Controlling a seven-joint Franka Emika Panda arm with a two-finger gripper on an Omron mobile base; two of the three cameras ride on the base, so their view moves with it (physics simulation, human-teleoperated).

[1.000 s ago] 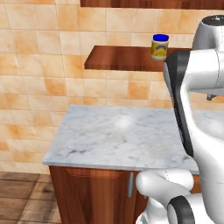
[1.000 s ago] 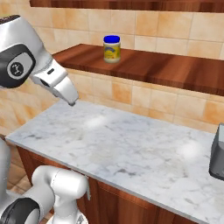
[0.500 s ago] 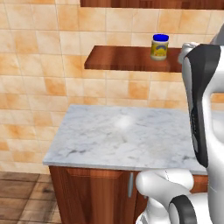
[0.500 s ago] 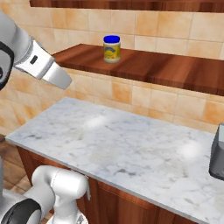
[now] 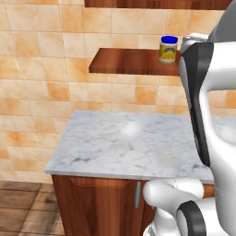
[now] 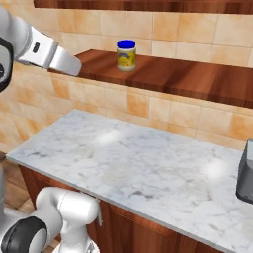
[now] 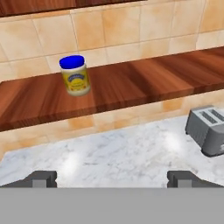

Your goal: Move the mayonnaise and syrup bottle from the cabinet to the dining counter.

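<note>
Arm raised, squat blue-lid mayo jar (image 7: 75, 75), wood cabinet (image 7: 131, 83)

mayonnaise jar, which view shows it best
The hand view: the mayonnaise jar stands unobstructed on the cabinet shelf, lid and label clear. The right base view shows it smaller; in the left base view it sits beside the arm.

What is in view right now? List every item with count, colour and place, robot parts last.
mayonnaise: one, cream jar with blue lid and yellow label, upright on the cabinet shelf.
cabinet: one, dark reddish-brown open shelf against the tan tiles.
counter: one, white-grey marble top along the tiled wall, on wooden cupboards.
toaster: one, grey, on the counter at the right of the hand view.
gripper: one, dark fingertips spread wide apart, holding nothing, well short of the jar.
</note>
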